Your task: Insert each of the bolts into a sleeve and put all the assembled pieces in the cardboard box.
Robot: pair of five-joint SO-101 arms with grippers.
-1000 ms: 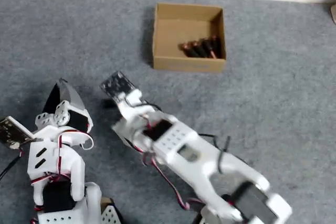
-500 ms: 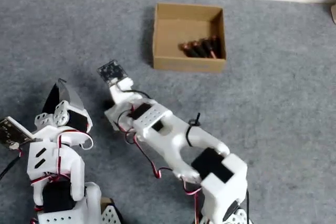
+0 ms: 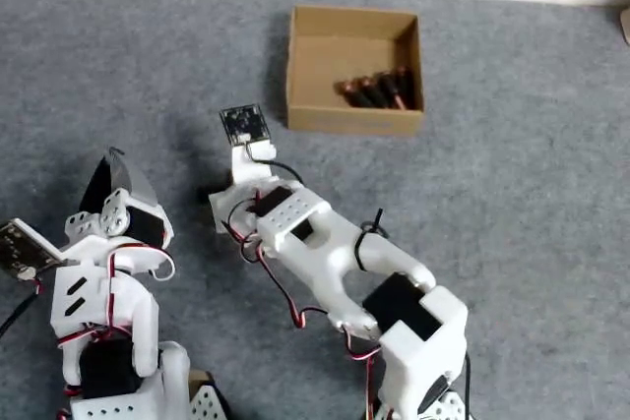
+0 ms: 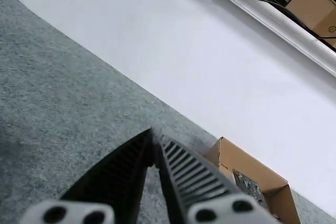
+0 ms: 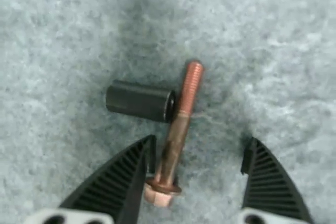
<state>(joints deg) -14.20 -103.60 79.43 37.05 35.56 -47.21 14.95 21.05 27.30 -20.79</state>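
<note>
Right gripper (image 5: 201,145): fingers spread wide, pinching nothing; it hangs low over the grey carpet (image 5: 273,40), pointing down at the loose parts.

Bolt (image 5: 176,129): copper-coloured, lying flat on the carpet; its flanged head sits between the spread fingers, just beside one fingertip and well apart from the other; its threaded end points away from the gripper.

Sleeve (image 5: 139,100): dark, short, lying on its side crosswise to the bolt; one open end appears to touch the bolt's shank near mid-length; the bolt is not inserted.

Left gripper (image 4: 156,137): fingers pressed together, tips meeting, holding nothing; in the high view it (image 3: 110,179) sits at the left side of the carpet, well apart from the box.

Cardboard box (image 3: 349,120): open-topped, at the far middle of the carpet; a row of assembled pieces (image 3: 377,90) lies side by side against its right wall (the count cannot be told with certainty); the box (image 4: 247,169) also shows in the left wrist view beyond the closed fingers.

Right arm (image 3: 325,248): stretched across the middle of the carpet, its wrist near the box's front left corner, apart from it.
</note>
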